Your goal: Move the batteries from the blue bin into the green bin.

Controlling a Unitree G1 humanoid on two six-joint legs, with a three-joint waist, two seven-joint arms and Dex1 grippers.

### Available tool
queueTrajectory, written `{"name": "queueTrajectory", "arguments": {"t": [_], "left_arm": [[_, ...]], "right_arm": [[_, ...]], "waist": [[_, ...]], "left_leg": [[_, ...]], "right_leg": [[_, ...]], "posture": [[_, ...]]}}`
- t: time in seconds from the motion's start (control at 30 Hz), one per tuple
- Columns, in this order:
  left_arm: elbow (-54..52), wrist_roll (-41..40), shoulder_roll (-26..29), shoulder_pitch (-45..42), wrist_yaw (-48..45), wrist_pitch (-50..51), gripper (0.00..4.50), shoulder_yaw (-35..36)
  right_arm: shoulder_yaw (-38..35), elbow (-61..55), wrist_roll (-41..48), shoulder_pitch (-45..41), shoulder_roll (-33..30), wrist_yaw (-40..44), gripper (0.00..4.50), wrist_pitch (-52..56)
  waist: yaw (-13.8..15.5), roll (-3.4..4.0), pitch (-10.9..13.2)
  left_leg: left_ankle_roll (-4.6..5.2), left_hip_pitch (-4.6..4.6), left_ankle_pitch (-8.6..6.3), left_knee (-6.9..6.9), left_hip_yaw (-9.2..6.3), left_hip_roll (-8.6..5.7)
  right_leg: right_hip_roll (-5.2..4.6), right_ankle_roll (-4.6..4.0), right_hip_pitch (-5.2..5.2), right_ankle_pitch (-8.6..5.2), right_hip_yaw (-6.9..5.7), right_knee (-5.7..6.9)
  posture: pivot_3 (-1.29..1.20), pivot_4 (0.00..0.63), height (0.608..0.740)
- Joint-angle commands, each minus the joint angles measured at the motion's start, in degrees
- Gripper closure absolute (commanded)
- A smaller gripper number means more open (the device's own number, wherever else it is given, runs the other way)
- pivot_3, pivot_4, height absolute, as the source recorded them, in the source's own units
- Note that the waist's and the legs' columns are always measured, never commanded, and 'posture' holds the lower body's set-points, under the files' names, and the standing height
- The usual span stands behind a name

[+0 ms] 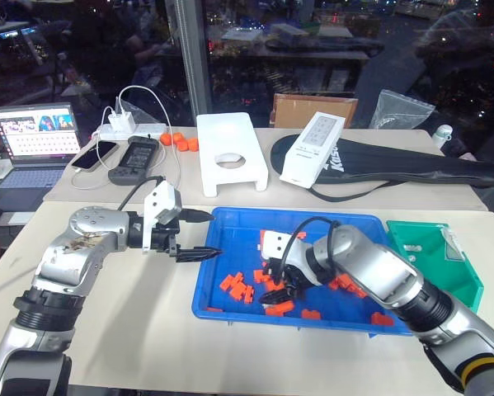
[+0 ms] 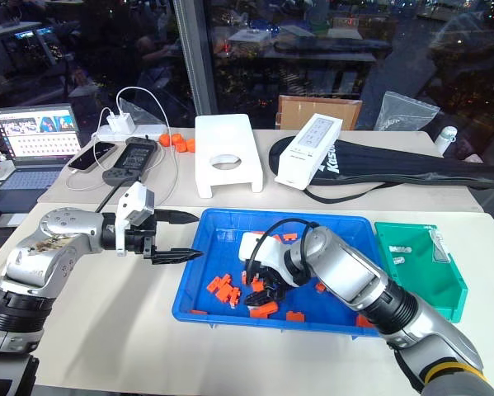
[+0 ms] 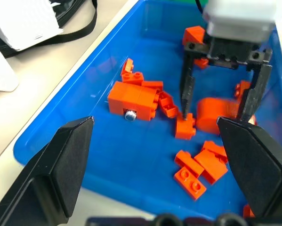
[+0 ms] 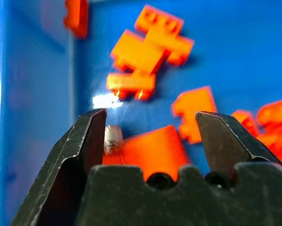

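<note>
Right hand [image 1: 281, 290] spread, dipping among orange bricks [image 3: 133, 96] in blue bin [image 1: 230, 227] toward a battery [image 3: 129, 115]; left hand [image 1: 199, 237] (also spread) parked at nine o'clock rim, clear.

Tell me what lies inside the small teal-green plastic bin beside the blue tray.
Two tiny silvery-grey metal batteries lie on the floor of the small teal-green plastic bin, with a pale card leaning at its far corner. The near wall hides the floor behind it.
</note>
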Motion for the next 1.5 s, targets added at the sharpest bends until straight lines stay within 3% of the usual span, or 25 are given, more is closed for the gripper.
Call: {"name": "queueTrajectory", "arguments": {"t": [0.03, 0.43, 0.53, 0.67, 1.03, 1.1, 1.3, 1.5], "left_arm": [[-1.1, 0.2, 0.6, -1.2, -0.5, -0.1, 0.0, 0.1], [-0.7, 0.5, -0.4, -1.8, -0.7, -0.5, 0.0, -0.5], [-0.7, 0.7, -0.5, -1.9, -0.6, -0.6, 0.0, -0.7], [-0.8, 0.7, -0.6, -2.0, -0.5, -0.5, 0.0, -0.8], [-1.3, 0.6, -0.8, -1.7, -0.2, -0.3, 0.0, -1.2], [-1.2, 0.7, -0.8, -1.7, -0.2, -0.4, 0.0, -1.2], [-1.1, 0.7, -0.5, -1.7, -0.2, -0.3, 0.0, -1.1], [-0.5, 0.9, -0.7, -2.2, -0.3, -0.5, 0.0, -1.4]], "right_arm": [[0.4, -3.3, -0.7, 0.3, -3.0, -0.1, 1.0, 1.2], [-1.1, -8.1, 1.1, 0.8, -7.7, -2.1, 1.0, 8.4], [-1.2, -7.9, 0.8, 1.3, -8.7, -2.8, 1.7, 8.5], [-2.5, -5.9, -0.1, 0.7, -9.7, -4.0, 3.06, 7.1], [-6.3, 10.1, -7.6, -0.6, -12.3, -8.3, 3.07, -3.9], [-8.3, 10.6, -7.2, -0.4, -11.3, -8.6, 2.06, -3.8], [-13.0, 4.2, -3.5, -1.6, -10.2, -6.0, 0.11, -3.3], [-10.0, -6.3, 1.0, 0.5, -8.3, -3.1, 0.04, 2.1]], "waist": [[0.0, 0.0, 0.0], [-0.1, -0.01, 0.0], [-0.1, -0.01, 0.0], [-0.1, -0.02, 0.0], [-0.1, -0.03, 0.0], [-0.1, -0.03, 0.0], [-0.1, -0.02, 0.0], [-0.2, -0.02, 0.0]], "left_leg": [[0.0, 0.0, 0.0, 0.0, 0.0, 0.0], [0.0, 0.0, 0.0, -0.02, -0.01, 0.0], [0.0, 0.0, 0.0, -0.01, -0.01, 0.0], [0.0, 0.0, 0.0, -0.01, -0.01, 0.0], [0.0, 0.0, 0.0, -0.05, -0.01, 0.0], [0.0, 0.0, 0.0, -0.06, -0.01, 0.0], [0.0, -0.01, 0.0, -0.07, -0.01, 0.0], [0.0, 0.0, 0.0, -0.09, -0.02, 0.0]], "right_leg": [[0.0, 0.04, 0.0, -0.02, 0.0, 0.0], [0.0, 0.16, -0.02, -0.11, 0.01, -0.01], [0.0, 0.16, -0.02, -0.11, 0.01, -0.01], [0.0, 0.18, -0.02, -0.12, 0.01, -0.02], [0.0, 0.18, -0.02, -0.12, 0.01, -0.06], [0.0, 0.18, -0.02, -0.12, 0.01, -0.06], [0.01, 0.18, -0.03, -0.12, 0.02, -0.05], [0.01, 0.18, -0.02, -0.13, 0.01, -0.06]], "posture": [[0.0, 0.15, 0.722], [0.0, 0.15, 0.722], [0.0, 0.15, 0.722], [0.0, 0.15, 0.722], [0.0, 0.15, 0.722], [0.0, 0.15, 0.722], [0.0, 0.15, 0.722], [0.0, 0.15, 0.722]]}}
